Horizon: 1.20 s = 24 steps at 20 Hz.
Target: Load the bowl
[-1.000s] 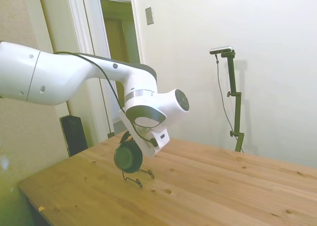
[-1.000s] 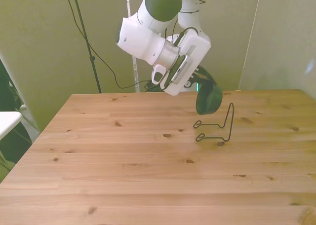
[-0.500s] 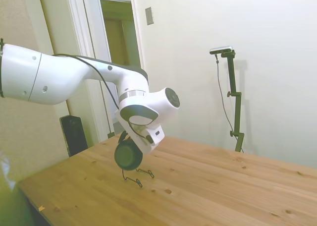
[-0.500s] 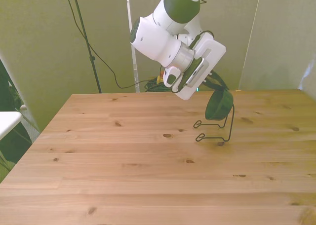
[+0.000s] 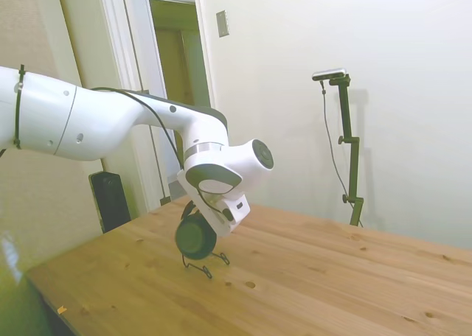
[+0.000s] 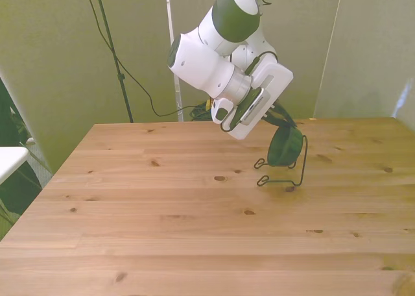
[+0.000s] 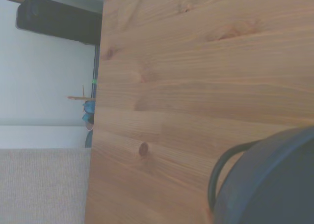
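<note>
Bowl (image 6: 284, 146) height had dropped over the last second: the dark green bowl, carried on its edge, had come down from above the thin black wire rack (image 6: 283, 169) and slightly toward the front view's right, so that it sat low between the rack's upright loop and its two feet, touching or just short of the wire; contact could not be confirmed. That put the task near its end, with seating and release apparently left to do. The gripper's dark fingers showed beyond the white housing, and whether the fingers were closed on the bowl's rim could not be seen, though the bowl hung from them clear of the table (image 6: 162, 224). In the wrist view, the bowl's dark curve (image 7: 274, 184) filled one corner with a rack wire (image 7: 221, 170) beside it. The rack stood well in from every table edge, with bare wood all round, so the arm had free room to withdraw upward; the light rack might shift if nudged.
</note>
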Motion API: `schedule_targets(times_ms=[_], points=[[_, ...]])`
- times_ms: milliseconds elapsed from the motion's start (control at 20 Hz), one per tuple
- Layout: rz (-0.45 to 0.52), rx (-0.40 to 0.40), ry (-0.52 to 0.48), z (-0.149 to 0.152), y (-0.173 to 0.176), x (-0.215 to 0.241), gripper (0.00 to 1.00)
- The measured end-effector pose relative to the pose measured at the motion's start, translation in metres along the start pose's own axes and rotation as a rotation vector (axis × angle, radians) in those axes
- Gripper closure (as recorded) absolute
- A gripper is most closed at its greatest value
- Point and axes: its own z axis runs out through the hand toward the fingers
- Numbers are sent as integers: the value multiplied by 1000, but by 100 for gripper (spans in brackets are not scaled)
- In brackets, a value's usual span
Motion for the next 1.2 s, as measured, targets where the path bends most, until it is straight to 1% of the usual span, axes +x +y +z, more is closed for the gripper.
schedule_targets(times_ms=[350, 700, 1000, 1200], points=[[11, 4, 15, -8, 4, 12, 100], [9, -11, 7, 3, 2, 15, 100], [21, -27, 15, 16, 6, 27, 100], [16, -35, 15, 18, 4, 27, 100]])
